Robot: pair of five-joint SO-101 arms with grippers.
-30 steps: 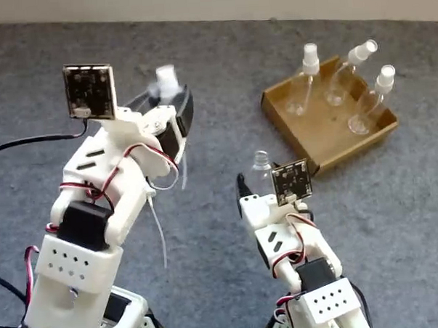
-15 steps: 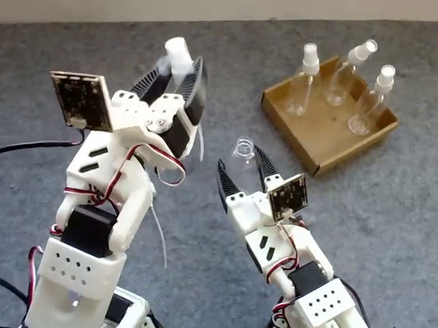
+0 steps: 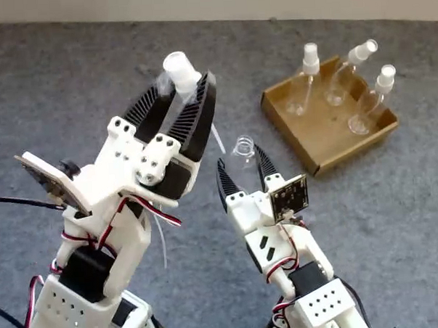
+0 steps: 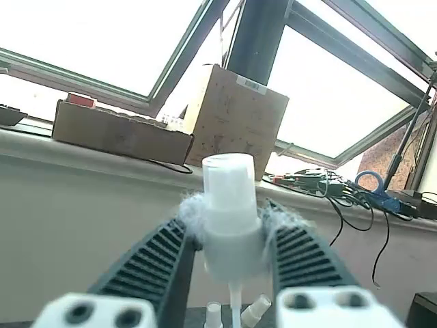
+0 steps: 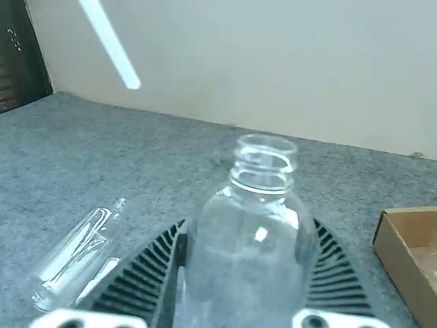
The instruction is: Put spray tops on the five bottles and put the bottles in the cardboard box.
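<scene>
My left gripper [image 3: 185, 82] is shut on a white spray top [image 3: 179, 67], held high above the grey carpet; its thin dip tube [image 3: 216, 139] hangs down toward the right arm. In the left wrist view the spray top [image 4: 229, 222] sits squeezed between the black fingers [image 4: 153, 263]. My right gripper [image 3: 240, 158] is shut on a clear, uncapped bottle [image 3: 244, 147], held upright with its neck open. The right wrist view has that bottle [image 5: 254, 236] close up, with the dip tube's end [image 5: 109, 42] above and to one side of it. The cardboard box [image 3: 284, 128] lies at the back right.
Three capped bottles [image 3: 300, 80] [image 3: 342, 73] [image 3: 369, 103] stand in the box. Another uncapped clear bottle [image 5: 76, 258] lies on its side on the carpet beside my right gripper. A pale wall runs along the carpet's far edge.
The left arm has tilted up and swung the spray top toward the right. The right gripper rose a little with the bottle a second ago and has kept still since.
</scene>
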